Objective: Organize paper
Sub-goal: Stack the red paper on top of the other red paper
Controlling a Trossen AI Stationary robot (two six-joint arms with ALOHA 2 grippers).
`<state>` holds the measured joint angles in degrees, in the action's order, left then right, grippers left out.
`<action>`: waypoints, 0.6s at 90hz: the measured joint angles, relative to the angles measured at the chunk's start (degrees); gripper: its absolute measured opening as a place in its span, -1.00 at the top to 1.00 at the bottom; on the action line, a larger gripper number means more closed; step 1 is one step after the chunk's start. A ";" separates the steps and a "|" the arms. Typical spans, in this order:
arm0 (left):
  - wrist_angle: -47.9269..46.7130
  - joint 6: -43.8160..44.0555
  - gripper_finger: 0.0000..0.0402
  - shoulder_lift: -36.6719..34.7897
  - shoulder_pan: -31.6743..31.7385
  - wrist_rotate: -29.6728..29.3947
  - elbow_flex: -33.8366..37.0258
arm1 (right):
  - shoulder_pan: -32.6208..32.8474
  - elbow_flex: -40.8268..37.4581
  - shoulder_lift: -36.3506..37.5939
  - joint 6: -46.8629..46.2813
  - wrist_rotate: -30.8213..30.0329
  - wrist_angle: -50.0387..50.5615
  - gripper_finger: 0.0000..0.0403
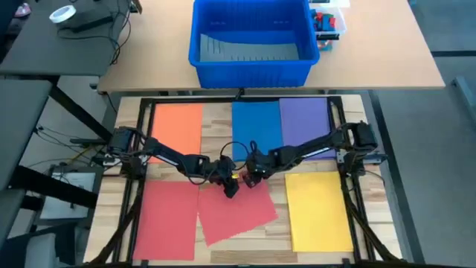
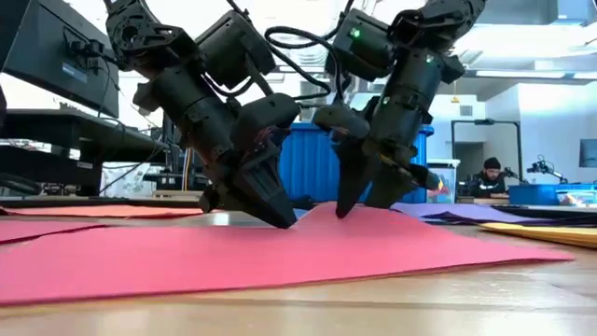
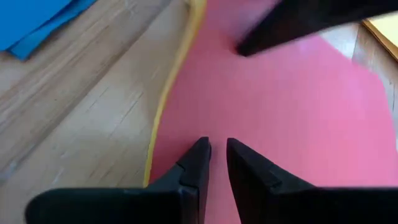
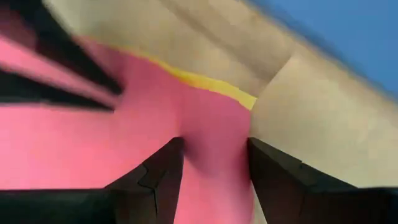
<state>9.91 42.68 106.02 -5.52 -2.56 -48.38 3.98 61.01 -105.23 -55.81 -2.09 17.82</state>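
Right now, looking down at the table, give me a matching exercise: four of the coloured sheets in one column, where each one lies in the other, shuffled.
Things:
1. orange sheet
2. purple sheet
3. yellow sheet
4. tilted red sheet

Places:
A. near edge, right arm's side
B. far side, left arm's side
C. middle, under both grippers
D. far side, next to the blue sheet

Pairs: 1-B, 2-D, 3-A, 4-C

I log two dark jointed arms: left arm (image 1: pixel 160 154), right arm (image 1: pixel 312 147). Matte black casings, looped black cables (image 2: pixel 297 42), green indicator light (image 2: pixel 354 35), tapered black fingers (image 3: pixel 198 163).
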 joint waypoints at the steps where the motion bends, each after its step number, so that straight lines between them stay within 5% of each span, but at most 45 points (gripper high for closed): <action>1: 0.00 0.01 0.79 0.00 0.00 0.01 0.00 | 0.14 0.00 0.24 -0.08 0.00 0.00 0.18; 16: -0.02 -0.05 0.79 0.00 0.00 0.04 0.00 | 1.80 0.04 4.30 2.76 -0.05 -0.70 0.18; 54: 0.00 -1.47 0.79 0.00 0.00 0.01 0.00 | 10.52 0.10 4.78 32.18 -0.89 -4.34 0.18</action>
<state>9.91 41.21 106.02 -5.52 -2.55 -48.38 14.51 61.12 -100.44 -23.64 -2.98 13.48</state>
